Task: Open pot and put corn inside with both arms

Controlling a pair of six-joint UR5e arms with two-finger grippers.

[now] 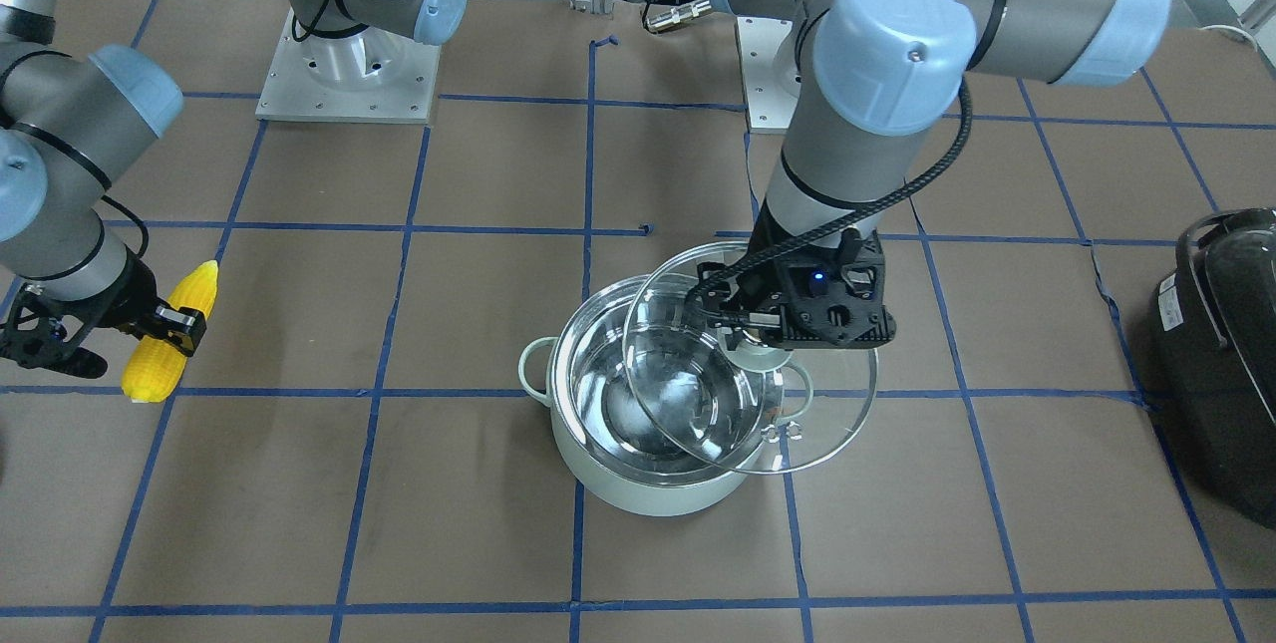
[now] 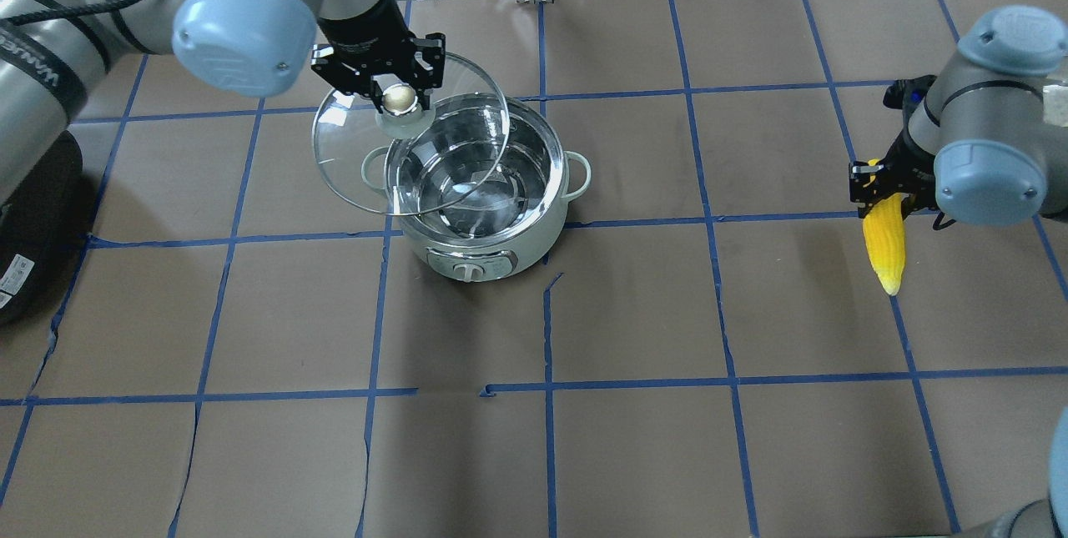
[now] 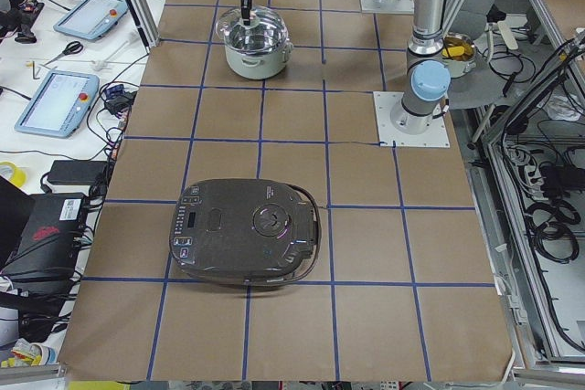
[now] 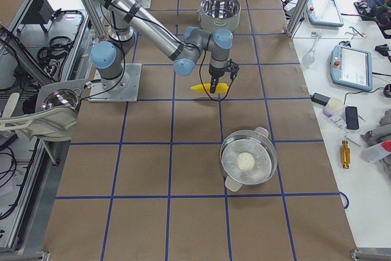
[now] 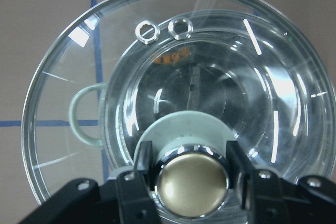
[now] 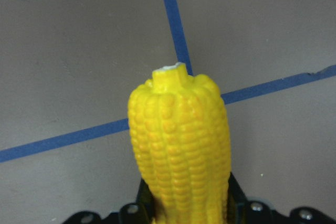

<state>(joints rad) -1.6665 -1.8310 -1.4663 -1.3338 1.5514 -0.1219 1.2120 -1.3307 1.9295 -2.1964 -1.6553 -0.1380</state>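
Observation:
The pale mint-green pot [image 1: 638, 488] stands open near the table's middle, its steel inside bare; it also shows in the overhead view [image 2: 480, 258]. My left gripper [image 1: 755, 324] [image 2: 399, 96] is shut on the knob [image 5: 191, 184] of the glass lid [image 1: 817, 429] [image 2: 355, 167] and holds it tilted above the pot, shifted toward my left and still overlapping the rim. My right gripper [image 1: 169, 324] [image 2: 880, 188] is shut on the yellow corn [image 1: 150, 369] [image 2: 886, 254] [image 6: 178, 145], holding it just above the table far to the pot's right.
A large black appliance [image 1: 1226, 374] [image 3: 247, 230] lies at the table's left end, close to the left arm. A steel pot without a lid [image 4: 247, 163] stands at the right end. Blue tape lines grid the brown table.

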